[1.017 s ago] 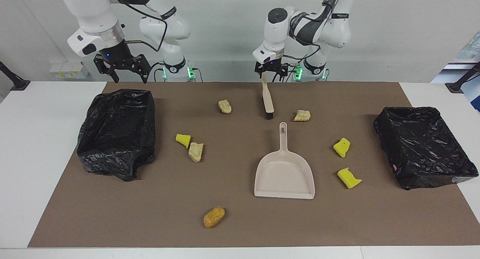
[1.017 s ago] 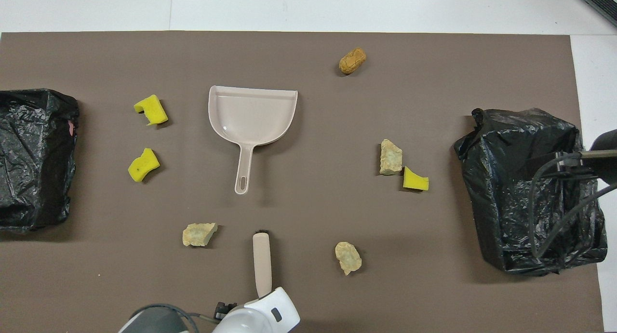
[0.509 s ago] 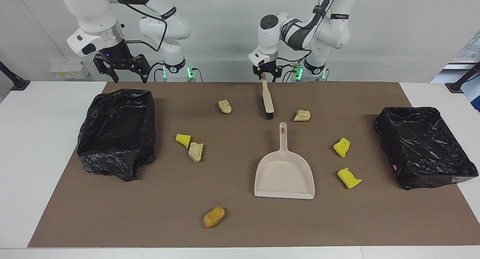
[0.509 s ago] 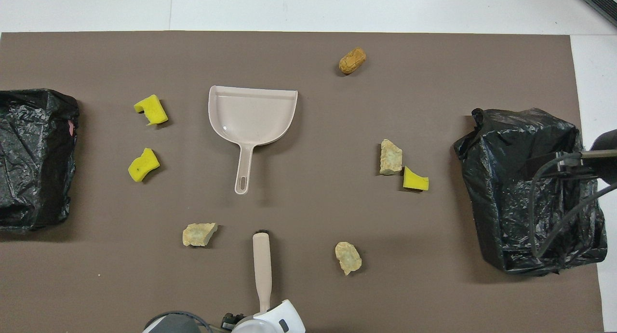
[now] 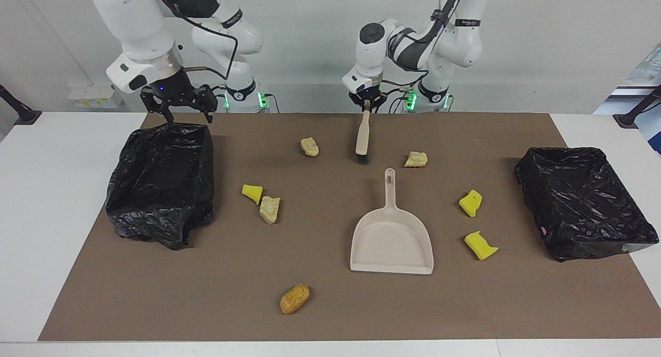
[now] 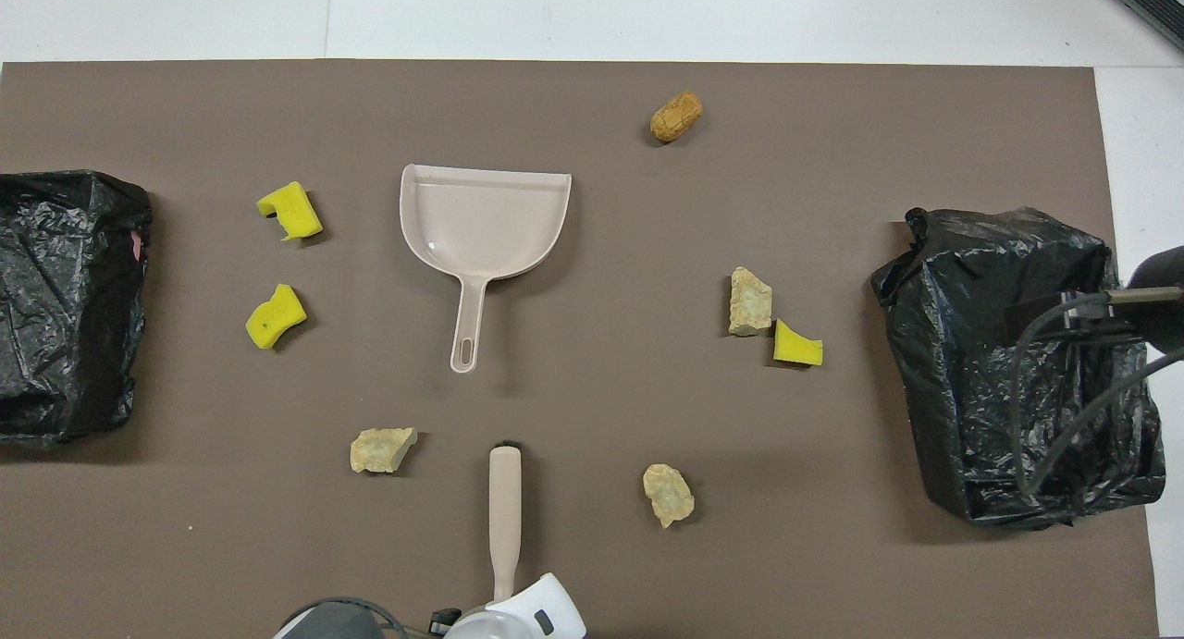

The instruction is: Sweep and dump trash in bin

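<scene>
My left gripper (image 5: 366,105) is shut on the handle top of the beige black-bristled brush (image 5: 362,137) (image 6: 505,509), which slopes down to the mat close to the robots. The beige dustpan (image 5: 391,238) (image 6: 486,223) lies flat mid-table, its handle pointing at the brush. Trash is scattered on the mat: tan lumps (image 5: 310,146) (image 5: 416,159) (image 5: 269,209), yellow sponge scraps (image 5: 252,192) (image 5: 470,202) (image 5: 480,245), and an orange-brown lump (image 5: 295,298). My right gripper (image 5: 188,117) hangs open and holds nothing, over the robot-side rim of a black-lined bin (image 5: 160,186).
A second black-lined bin (image 5: 583,202) (image 6: 65,306) sits at the left arm's end of the brown mat (image 5: 330,305). In the overhead view, the right arm's cables hang over the bin (image 6: 980,343) at its end. White tabletop borders the mat.
My left gripper has closed on the brush handle, and the bristle end has swung slightly toward the right arm's end. My right gripper has moved only slightly, still over the bin's rim.
</scene>
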`<state>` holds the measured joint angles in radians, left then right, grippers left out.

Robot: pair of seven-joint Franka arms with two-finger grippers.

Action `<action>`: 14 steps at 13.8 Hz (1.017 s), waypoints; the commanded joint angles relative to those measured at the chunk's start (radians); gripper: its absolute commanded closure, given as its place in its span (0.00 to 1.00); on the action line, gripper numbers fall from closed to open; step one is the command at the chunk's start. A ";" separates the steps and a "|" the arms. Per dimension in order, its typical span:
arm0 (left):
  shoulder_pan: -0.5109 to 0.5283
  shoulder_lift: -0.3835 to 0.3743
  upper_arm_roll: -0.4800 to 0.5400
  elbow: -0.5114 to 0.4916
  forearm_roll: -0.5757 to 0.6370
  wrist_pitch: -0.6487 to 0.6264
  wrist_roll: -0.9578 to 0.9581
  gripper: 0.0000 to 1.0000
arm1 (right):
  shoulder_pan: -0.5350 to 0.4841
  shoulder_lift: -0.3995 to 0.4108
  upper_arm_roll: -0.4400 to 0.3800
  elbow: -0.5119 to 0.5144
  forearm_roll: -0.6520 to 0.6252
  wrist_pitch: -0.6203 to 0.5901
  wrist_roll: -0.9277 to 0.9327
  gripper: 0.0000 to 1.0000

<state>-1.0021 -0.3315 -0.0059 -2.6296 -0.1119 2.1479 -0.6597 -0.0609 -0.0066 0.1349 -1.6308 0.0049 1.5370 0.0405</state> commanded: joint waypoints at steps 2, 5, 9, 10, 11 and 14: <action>0.097 0.020 0.017 0.060 -0.009 -0.101 0.147 1.00 | 0.067 0.137 0.011 0.100 0.001 0.049 0.123 0.00; 0.224 0.008 0.017 0.103 0.030 -0.258 0.262 1.00 | 0.127 0.184 0.011 0.100 0.006 0.107 0.228 0.00; 0.460 0.022 0.017 0.094 0.050 -0.293 0.458 1.00 | 0.219 0.221 0.017 0.095 0.055 0.204 0.391 0.00; 0.509 0.026 0.017 0.095 0.057 -0.284 0.489 1.00 | 0.281 0.237 0.015 0.100 0.049 0.212 0.476 0.00; 0.558 0.049 0.017 0.105 0.078 -0.281 0.526 1.00 | 0.321 0.252 0.015 0.098 0.049 0.247 0.554 0.00; 0.710 0.171 0.017 0.254 0.113 -0.278 0.684 1.00 | 0.429 0.301 0.015 0.095 0.046 0.363 0.709 0.00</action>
<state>-0.3735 -0.2738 0.0227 -2.4993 -0.0188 1.8886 -0.0450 0.3245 0.2481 0.1514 -1.5564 0.0485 1.8585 0.6707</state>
